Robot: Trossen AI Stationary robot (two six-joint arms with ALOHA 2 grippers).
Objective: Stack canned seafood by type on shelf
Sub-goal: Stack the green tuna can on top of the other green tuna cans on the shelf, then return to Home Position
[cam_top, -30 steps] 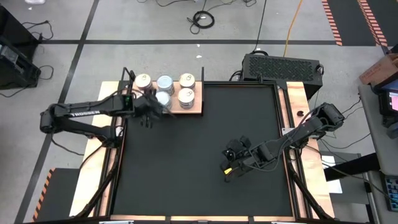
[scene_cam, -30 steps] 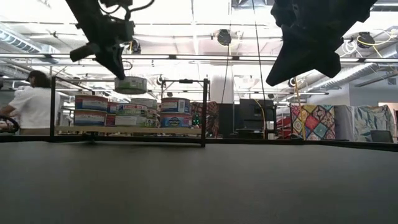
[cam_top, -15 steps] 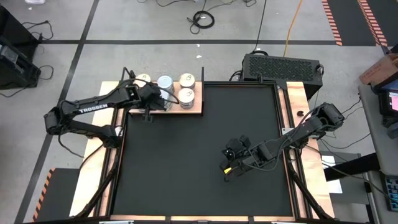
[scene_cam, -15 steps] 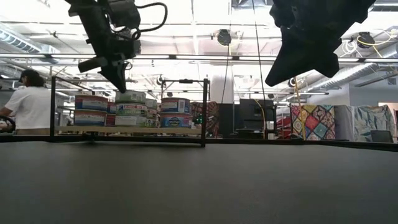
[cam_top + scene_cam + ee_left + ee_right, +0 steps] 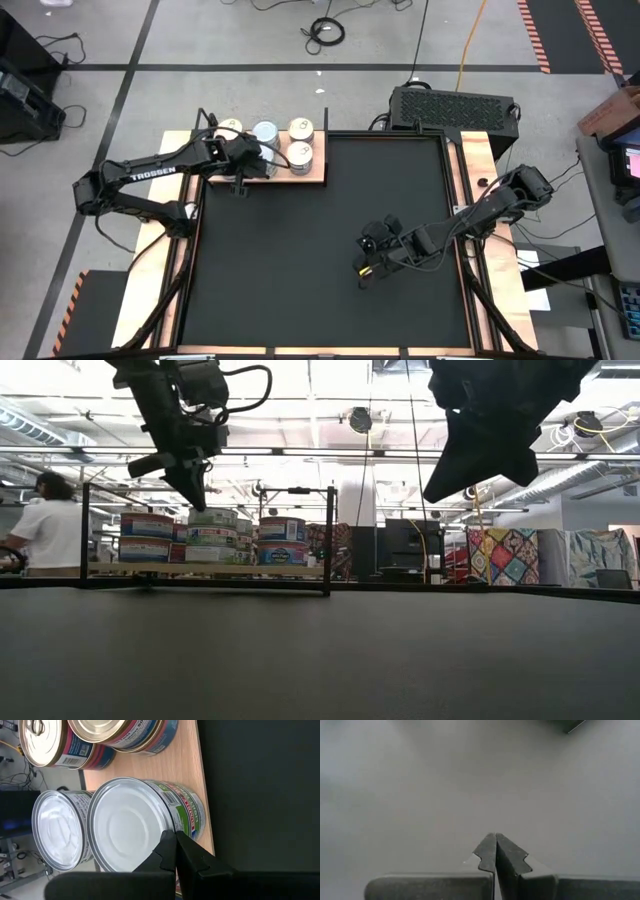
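Observation:
The wooden shelf (image 5: 318,172) lies at the black mat's far left corner and carries several tins. Gold-lidded tins (image 5: 107,732) stand toward its far side, and a plain silver tin (image 5: 57,835) stands beside the one I hold. My left gripper (image 5: 175,836) hangs over the shelf's near left part, shut on a silver tin with a green label (image 5: 125,825). In the low view that tin (image 5: 213,517) tops a stack under the gripper (image 5: 193,500). My right gripper (image 5: 495,837) is shut and hovers over the mat's right middle (image 5: 365,265), touching nothing. My left gripper pinches the green-labelled tin at its top rim (image 5: 166,822), on the edge nearest the arm. The fingers come from above, slanting down. The tin sits level, resting on another tin (image 5: 212,537) on the shelf.
The black mat (image 5: 320,260) is bare around the right arm. A thin black frame (image 5: 330,540) stands by the shelf. A black box (image 5: 455,105) sits beyond the table's far edge. A person in a white shirt (image 5: 45,530) is in the room behind.
My left gripper carried the green-labelled tin from the air at the shelf's near edge toward the far edge and down. The tin now sits on top of a stack instead of hanging clear. The gripper has stayed shut.

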